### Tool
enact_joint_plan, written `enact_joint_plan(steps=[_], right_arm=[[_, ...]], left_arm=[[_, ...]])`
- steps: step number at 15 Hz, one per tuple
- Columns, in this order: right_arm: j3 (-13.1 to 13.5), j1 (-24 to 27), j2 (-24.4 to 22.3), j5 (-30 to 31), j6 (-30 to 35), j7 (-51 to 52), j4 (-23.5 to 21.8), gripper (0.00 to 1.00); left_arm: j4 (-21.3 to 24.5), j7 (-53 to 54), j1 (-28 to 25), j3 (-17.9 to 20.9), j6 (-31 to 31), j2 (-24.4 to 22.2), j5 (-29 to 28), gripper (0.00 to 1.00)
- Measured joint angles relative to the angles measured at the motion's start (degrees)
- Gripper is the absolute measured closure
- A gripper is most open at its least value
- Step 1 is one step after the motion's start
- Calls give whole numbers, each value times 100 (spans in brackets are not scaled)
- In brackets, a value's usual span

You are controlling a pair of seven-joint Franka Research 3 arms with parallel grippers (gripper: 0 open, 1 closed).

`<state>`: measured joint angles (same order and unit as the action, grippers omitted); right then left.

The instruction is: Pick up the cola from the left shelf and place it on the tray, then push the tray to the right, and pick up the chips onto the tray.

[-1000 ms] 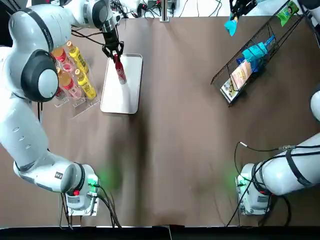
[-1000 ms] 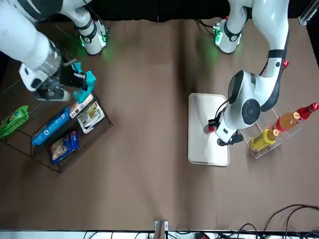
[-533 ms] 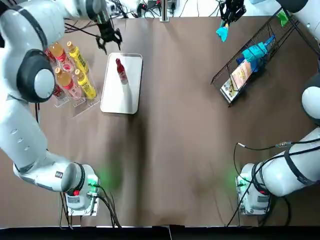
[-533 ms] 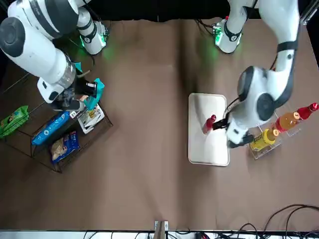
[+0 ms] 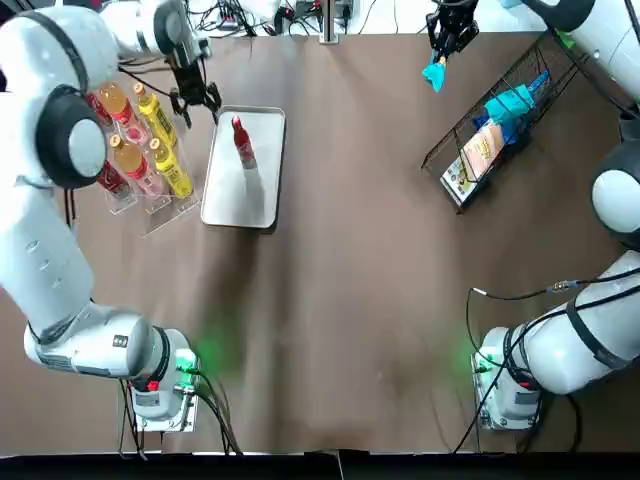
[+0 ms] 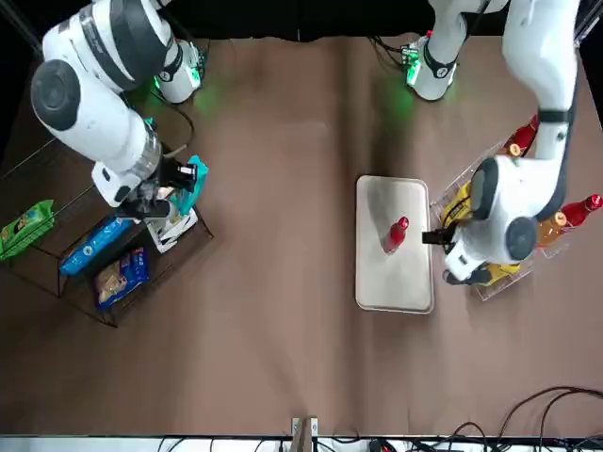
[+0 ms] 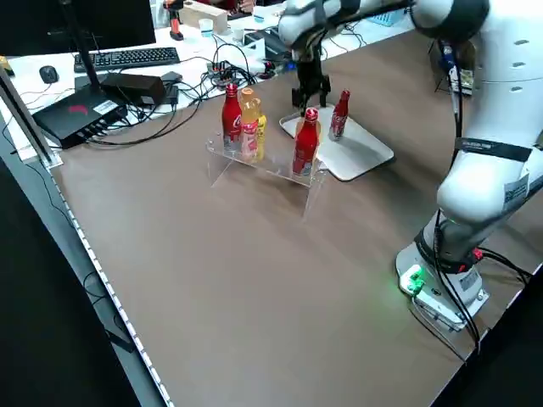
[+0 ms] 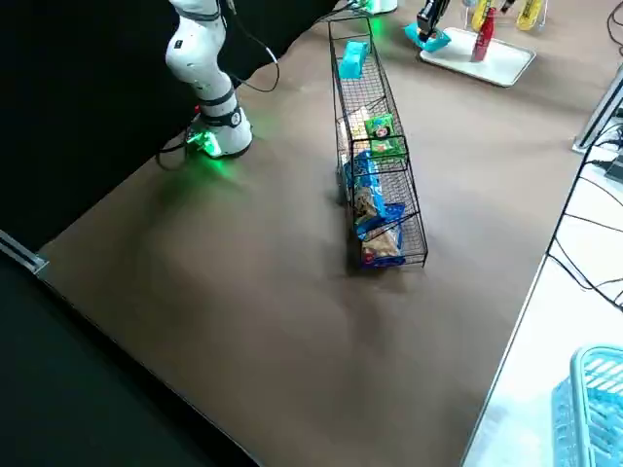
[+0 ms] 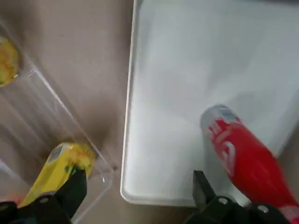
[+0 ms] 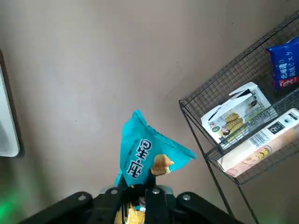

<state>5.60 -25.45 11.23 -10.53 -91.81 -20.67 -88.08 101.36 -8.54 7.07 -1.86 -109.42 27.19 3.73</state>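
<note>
The red cola bottle [image 5: 238, 140] stands upright on the white tray [image 5: 245, 195], near its far end. My left gripper [image 5: 196, 100] hangs open just off the tray's far left corner, between the tray and the bottle shelf, holding nothing. In the left wrist view the cola [image 9: 240, 158] and the tray's edge [image 9: 187, 70] lie beyond the open fingers [image 9: 70, 191]. My right gripper [image 5: 442, 45] is shut on a teal chips bag [image 5: 434, 72], raised over the table's far side, left of the wire rack. The right wrist view shows the chips bag [image 10: 145, 154] pinched between its fingers.
A clear shelf [image 5: 150, 205] with yellow, orange and red bottles [image 5: 160, 125] stands left of the tray. A wire rack [image 5: 500, 120] with snack packs sits at the far right. Cables run along the table's far edge.
My left gripper let go of the cola, which now stands on the tray, and drew back to the tray's far left corner. My right gripper carried the chips bag leftward from the rack.
</note>
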Motion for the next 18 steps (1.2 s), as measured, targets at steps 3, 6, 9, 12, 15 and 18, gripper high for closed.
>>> enact_joint_plan(steps=[3, 6, 9, 12, 15, 18], right_arm=[[0, -95, 135, 0, -127, 2, -25, 85], [0, -243, 277, 0, -488, 3, -170, 85], [0, -349, 411, 1, -610, 244, -265, 85], [0, -365, 551, 1, -795, 428, -294, 85], [-1, -474, 748, 0, -1023, 461, -309, 85], [-1, -535, 840, 1, -1068, 462, -308, 85]], left_arm=[[-12, 7, 35, -2, -177, 502, -321, 2], [-22, 27, 25, 1, -315, 737, -363, 4], [-31, 36, 31, 0, -382, 822, -363, 15], [-31, 39, 34, -1, -382, 886, -364, 37], [-33, 39, 34, -1, -398, 979, -364, 56], [-55, 10, 40, -13, -416, 1030, -363, 68]])
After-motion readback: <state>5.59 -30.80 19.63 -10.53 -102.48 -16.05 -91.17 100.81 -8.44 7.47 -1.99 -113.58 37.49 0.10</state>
